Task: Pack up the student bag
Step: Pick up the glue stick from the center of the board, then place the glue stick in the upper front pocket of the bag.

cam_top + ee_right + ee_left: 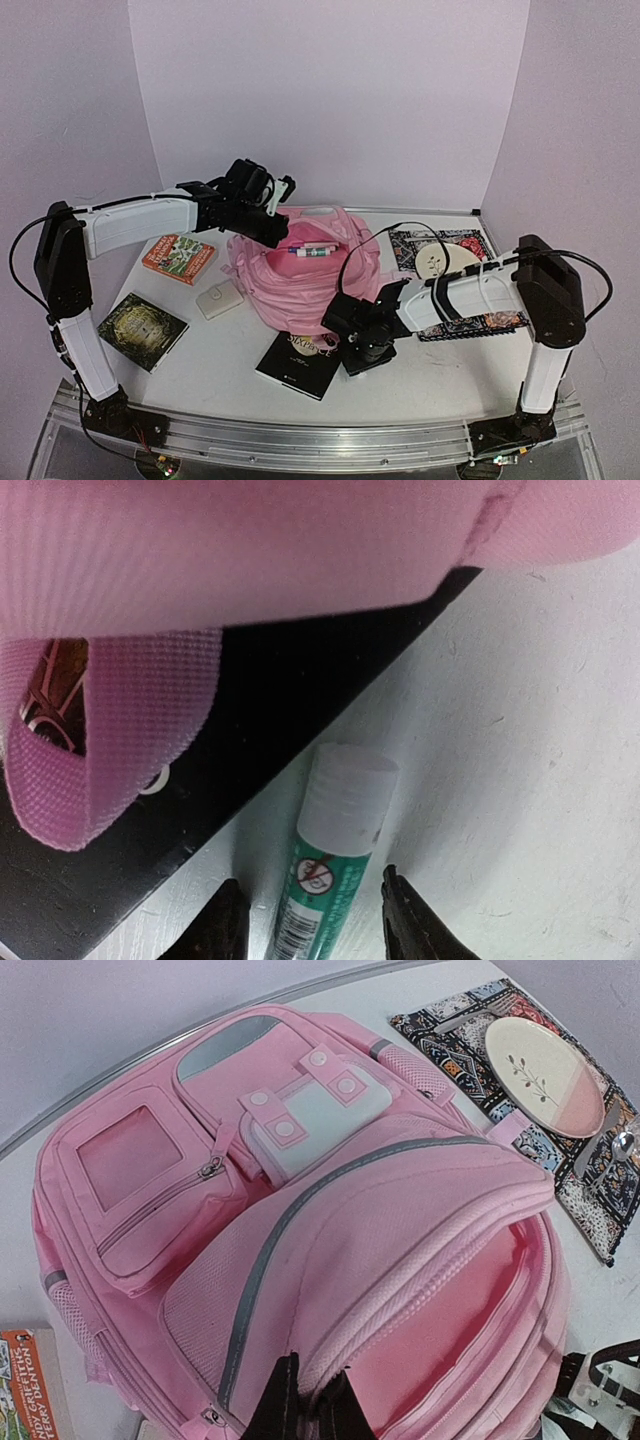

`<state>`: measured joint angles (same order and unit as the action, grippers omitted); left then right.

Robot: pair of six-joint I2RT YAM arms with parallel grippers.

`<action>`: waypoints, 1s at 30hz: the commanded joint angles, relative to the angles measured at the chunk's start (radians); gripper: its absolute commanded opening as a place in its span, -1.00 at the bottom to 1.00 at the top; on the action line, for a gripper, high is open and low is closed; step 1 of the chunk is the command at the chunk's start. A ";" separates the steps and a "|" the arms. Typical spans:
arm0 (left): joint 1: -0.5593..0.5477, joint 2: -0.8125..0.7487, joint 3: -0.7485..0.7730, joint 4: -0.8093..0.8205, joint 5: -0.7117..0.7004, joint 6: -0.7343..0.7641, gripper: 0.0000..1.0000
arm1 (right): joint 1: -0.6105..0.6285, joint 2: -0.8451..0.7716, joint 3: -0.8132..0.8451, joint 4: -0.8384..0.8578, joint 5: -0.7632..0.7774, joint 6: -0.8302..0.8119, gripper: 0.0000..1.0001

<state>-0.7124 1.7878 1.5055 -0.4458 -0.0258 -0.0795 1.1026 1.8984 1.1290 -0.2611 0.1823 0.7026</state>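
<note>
Where the bag (280,275) overhangs and half hides a black book (280,710), the right gripper (312,885) straddles a cut-off glue stick (335,830), jaws apart; the left gripper (312,1380) pinches the bag's rim.

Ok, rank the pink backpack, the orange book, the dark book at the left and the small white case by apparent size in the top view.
Largest to smallest:
1. pink backpack
2. dark book, though it lies nearer the camera, so its lead over the next is unsure
3. orange book
4. white case
</note>
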 commanded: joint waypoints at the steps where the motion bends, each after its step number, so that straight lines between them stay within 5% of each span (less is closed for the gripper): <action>1: 0.013 -0.015 0.028 0.064 -0.002 -0.025 -1.00 | -0.003 0.046 -0.008 -0.099 0.082 -0.024 -0.24; 10: 0.013 -0.024 0.025 0.060 0.009 -0.020 -1.00 | -0.002 -0.101 -0.054 -0.127 0.191 -0.107 -0.98; 19: 0.013 -0.029 0.028 0.058 0.105 -0.023 -1.00 | 0.006 -0.282 0.028 -0.111 0.273 -0.492 -1.00; 30: 0.013 -0.068 0.025 0.042 0.234 -0.015 -1.00 | 0.006 -0.231 0.122 0.135 0.408 -1.136 -1.00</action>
<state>-0.7010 1.7874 1.5051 -0.4494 0.1275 -0.0795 1.1049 1.6388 1.1947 -0.2432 0.5019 -0.1286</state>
